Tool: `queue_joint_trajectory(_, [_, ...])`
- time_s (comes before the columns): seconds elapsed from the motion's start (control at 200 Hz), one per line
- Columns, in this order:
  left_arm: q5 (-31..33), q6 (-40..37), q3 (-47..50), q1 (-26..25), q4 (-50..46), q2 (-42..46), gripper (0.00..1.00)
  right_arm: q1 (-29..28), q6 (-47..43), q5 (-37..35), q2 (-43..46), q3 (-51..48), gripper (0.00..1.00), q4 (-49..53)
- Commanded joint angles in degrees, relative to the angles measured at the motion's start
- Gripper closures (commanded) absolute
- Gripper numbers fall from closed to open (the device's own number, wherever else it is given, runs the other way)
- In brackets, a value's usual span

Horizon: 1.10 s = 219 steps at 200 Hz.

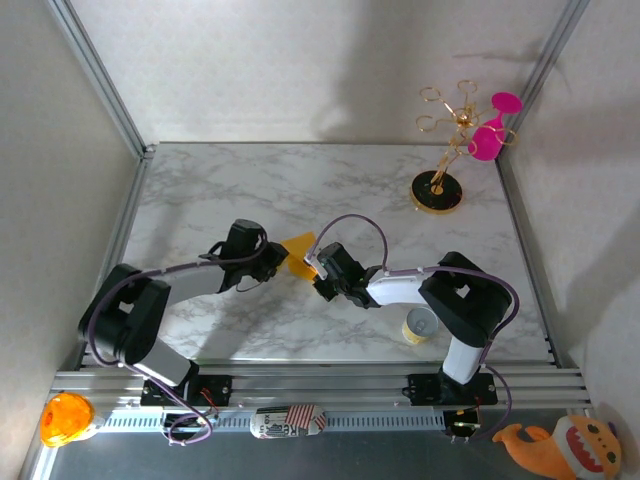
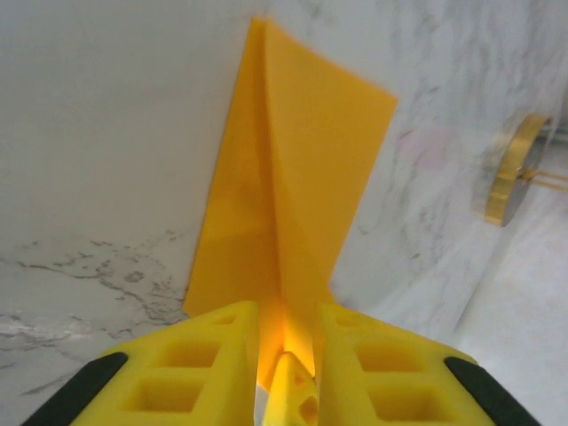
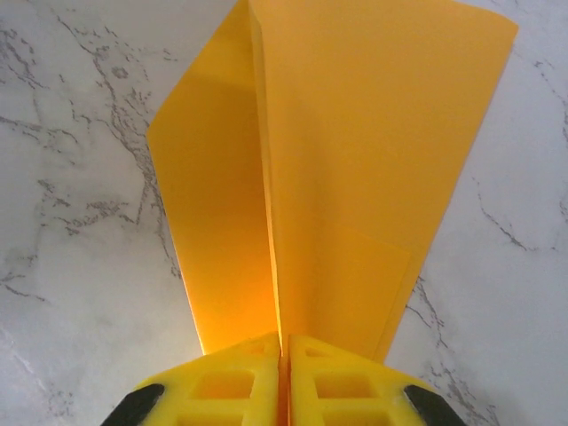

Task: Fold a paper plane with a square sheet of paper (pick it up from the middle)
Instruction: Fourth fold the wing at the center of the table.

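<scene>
The square sheet of paper is yellow-orange and folded along a centre crease, its two flaps standing up over the marble table. My right gripper comes in from the right and is shut on the crease; in the right wrist view the paper fans out from the closed jaws of the right gripper. My left gripper meets it from the left. In the left wrist view the left gripper has its jaws a little apart around the paper's folded edge, with a yellow fingertip of the right gripper in the gap.
A gold stand on a black round base with a pink glass is at the back right; its base shows in the left wrist view. A tin can sits by the right arm. An orange toy and a plush lie off the table.
</scene>
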<state>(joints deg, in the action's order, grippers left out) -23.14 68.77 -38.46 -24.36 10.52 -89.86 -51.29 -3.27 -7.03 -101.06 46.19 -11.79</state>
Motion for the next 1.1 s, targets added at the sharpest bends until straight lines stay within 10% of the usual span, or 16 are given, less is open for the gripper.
queue_joint_trajectory(0.0, [-2.6,-0.7,-1.1,-1.4,2.8,-3.2,0.80,0.2,-0.2,1.8,0.5,0.5,0.89,-0.5])
queue_joint_trajectory(1.092, [-0.2,-0.3,-2.3,-3.1,0.4,-9.6,0.77,-0.9,8.4,-0.8,-1.8,7.5,0.75,11.6])
